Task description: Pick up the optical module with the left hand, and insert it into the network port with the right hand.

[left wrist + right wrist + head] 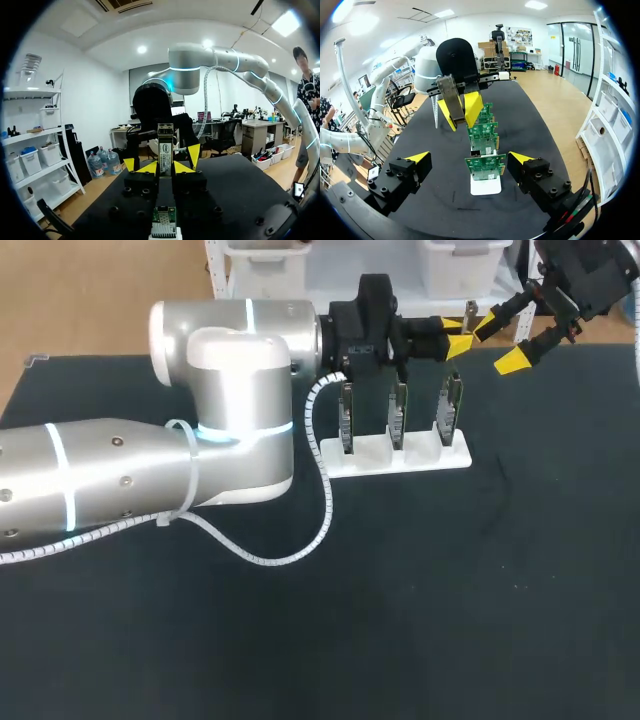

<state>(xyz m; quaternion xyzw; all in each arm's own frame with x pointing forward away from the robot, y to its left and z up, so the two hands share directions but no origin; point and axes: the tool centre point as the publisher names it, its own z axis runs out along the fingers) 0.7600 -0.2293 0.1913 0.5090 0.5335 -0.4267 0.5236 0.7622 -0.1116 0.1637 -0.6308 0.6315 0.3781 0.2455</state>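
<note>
Within left gripper [165,168], optical module [165,144]

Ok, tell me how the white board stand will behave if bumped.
The white stand looks light, with no visible clamp: it would probably slide. Its upright boards rise tall over a narrow base, so it may tip.

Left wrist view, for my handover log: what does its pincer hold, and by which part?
The optical module, clamped by its near end in the left pincer.
</note>
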